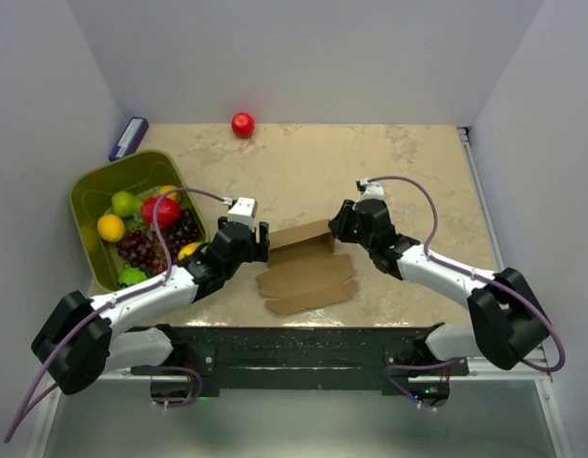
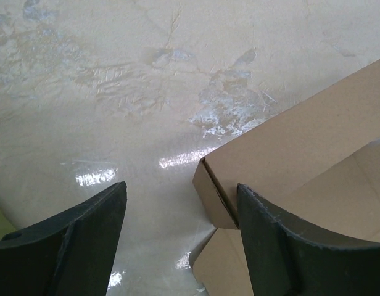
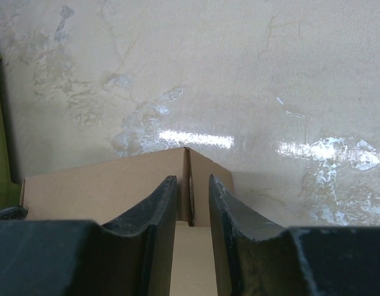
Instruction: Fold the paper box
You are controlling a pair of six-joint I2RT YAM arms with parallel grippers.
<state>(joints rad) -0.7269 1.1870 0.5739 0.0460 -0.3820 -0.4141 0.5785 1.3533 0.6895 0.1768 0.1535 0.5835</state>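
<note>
Straddling paper box [image 3: 103,185] corner (right gripper [image 3: 192,182])

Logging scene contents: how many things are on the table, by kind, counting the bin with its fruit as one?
Paper box: 1
Fruit bin: 1
Red fruit: 1
Blue block: 1
Total: 4

I see bare table [image 1: 409,172] behind the paper box [image 1: 304,272], open up to a red fruit [image 1: 242,125]. Left of the box, a green fruit bin [image 1: 103,172] blocks the way.
</note>
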